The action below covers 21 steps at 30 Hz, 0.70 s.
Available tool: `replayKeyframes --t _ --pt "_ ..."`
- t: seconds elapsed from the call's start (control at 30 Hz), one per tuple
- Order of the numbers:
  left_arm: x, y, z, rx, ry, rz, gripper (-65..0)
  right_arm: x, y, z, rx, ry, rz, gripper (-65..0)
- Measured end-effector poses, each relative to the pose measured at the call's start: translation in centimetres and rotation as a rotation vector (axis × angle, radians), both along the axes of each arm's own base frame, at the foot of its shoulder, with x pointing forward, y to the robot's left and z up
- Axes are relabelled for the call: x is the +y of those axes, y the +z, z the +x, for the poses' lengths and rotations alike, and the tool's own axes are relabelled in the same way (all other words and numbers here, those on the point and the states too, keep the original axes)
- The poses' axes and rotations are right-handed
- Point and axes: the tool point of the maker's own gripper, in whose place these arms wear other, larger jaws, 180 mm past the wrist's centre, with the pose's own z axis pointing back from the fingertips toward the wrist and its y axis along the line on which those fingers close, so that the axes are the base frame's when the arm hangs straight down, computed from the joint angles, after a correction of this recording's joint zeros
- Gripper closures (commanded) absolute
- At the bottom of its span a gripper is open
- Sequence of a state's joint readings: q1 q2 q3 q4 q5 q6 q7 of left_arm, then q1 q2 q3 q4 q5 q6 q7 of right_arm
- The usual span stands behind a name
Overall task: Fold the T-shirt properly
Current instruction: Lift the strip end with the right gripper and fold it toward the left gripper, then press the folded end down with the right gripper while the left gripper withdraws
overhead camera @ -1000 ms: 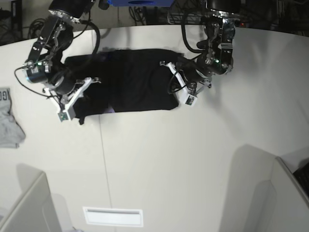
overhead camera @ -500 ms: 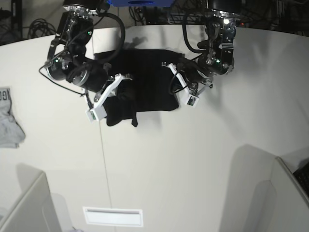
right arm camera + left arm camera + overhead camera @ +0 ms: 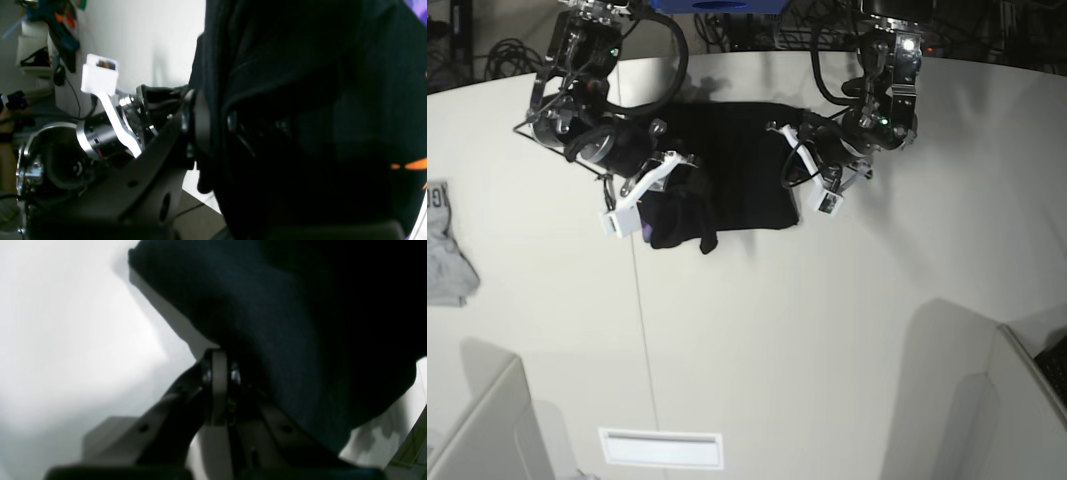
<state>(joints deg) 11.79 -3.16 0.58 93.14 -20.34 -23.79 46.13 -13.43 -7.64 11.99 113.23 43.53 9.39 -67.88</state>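
The large black cotton T-shirt lies near the far edge of the white counter, one end bunched and lifted, a purple and orange print showing on it. My right claw is pinching that raised cloth. My left claw is pressed together on the shirt's other end. A small light-grey garment sits at the counter's left edge, well apart.

Left hand clamped on T-shirt

Bright overhead light (wrist views dark, blurred).
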Motion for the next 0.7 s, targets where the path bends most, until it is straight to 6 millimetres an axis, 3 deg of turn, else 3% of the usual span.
replayKeyframes --t 0.2,0.37,0.53,0.6,0.7 --pt "0.6 0.4 -0.8 -0.004 -0.006 0.028 0.0 0.0 -0.8 -1.0 0.031 0.001 -0.001 0.0" --pt "0.8 0.9 -1.2 -0.012 -0.012 0.039 0.0 -0.1 -0.4 -0.5 0.012 -0.007 0.001 0.0" --pt "1.6 1.4 -1.7 -0.027 -0.018 0.059 0.0 0.1 -1.6 -0.4 0.047 -0.009 0.015 0.0" --pt "2.9 1.9 -2.0 -0.038 0.004 0.072 0.0 0.1 -1.5 -0.1 0.037 -0.023 0.025 0.0" --pt "6.8 2.9 -1.9 -0.064 0.096 0.125 0.0 0.1 -2.0 0.0 0.047 -0.027 0.029 0.0"
